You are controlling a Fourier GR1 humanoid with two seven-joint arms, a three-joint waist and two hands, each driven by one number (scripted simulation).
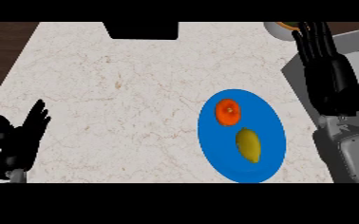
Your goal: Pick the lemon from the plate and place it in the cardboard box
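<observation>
A yellow lemon (250, 145) lies on the lower half of a blue plate (210, 137) at the right of the counter. An orange-red fruit (228, 112) shares the plate, just above the lemon. My right hand (328, 71) is raised along the right edge, fingers straight and pointing up, to the right of the plate and apart from it. At the lower left edge my left hand (22, 137) rests open with its fingers up. No cardboard box can be made out for certain.
A black object (142, 30) sits at the counter's far edge. A grey panel (347, 52) lies at the right behind my right hand, and a pale bowl (282, 28) with something orange in it shows at the top right corner.
</observation>
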